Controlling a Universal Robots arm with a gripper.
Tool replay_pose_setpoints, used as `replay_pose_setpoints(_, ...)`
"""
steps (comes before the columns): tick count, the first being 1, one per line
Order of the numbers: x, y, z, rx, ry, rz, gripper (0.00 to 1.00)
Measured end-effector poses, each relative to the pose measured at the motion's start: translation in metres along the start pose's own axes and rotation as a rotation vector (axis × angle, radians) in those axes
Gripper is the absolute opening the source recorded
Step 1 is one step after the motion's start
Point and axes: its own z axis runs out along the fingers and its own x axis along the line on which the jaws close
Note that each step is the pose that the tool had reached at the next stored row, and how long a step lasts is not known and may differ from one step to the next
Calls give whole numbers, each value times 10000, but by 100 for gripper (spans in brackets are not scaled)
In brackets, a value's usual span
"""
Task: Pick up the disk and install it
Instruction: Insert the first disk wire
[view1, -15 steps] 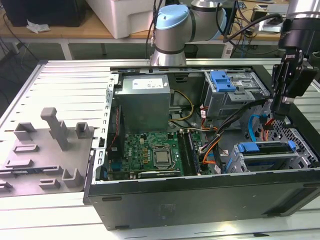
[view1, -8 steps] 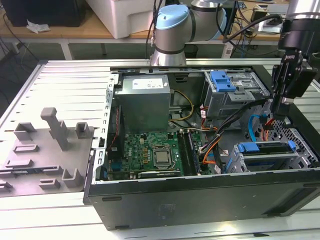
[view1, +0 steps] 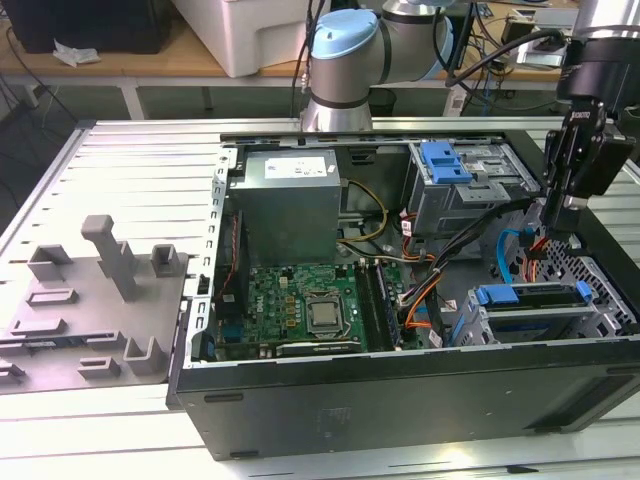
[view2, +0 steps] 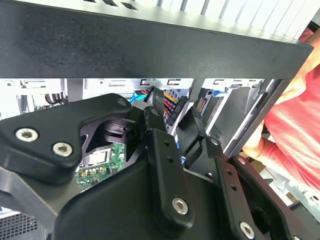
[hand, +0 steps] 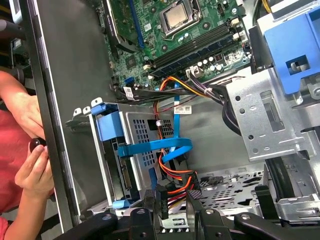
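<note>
My gripper (view1: 560, 222) is hanging inside the open case (view1: 400, 400), at the end toward the exterior view's right. The fingers (hand: 149, 196) are standing apart. A bundle of orange, red and black cables (hand: 172, 182) is showing between them in both wrist views. I cannot tell whether either finger is touching a plug.

The disk (view1: 532, 312) is sitting in the low cage (hand: 145, 135) just beside me, with its blue bracket around it. A blue ribbon cable (hand: 165, 149) is looping across that cage's perforated side. A taller cage (view1: 470, 195) with a blue tab (view1: 445, 160) is standing further in. The motherboard (view1: 300, 305) and the grey power supply (view1: 290, 200) are lying in the case's other half.

A person's hand (hand: 31, 165), in a red sleeve, is holding a small dark object away from the case.

The case is resting on a slatted aluminium table (view1: 130, 150). A grey fixture tray (view1: 90, 300) is lying on the table toward the exterior view's left. A wooden bench (view1: 190, 60) is running behind, carrying a white box (view1: 250, 35).
</note>
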Motion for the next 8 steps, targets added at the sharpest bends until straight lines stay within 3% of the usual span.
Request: replay_pose_setpoints(8,0,0,0,-5,0,10,39)
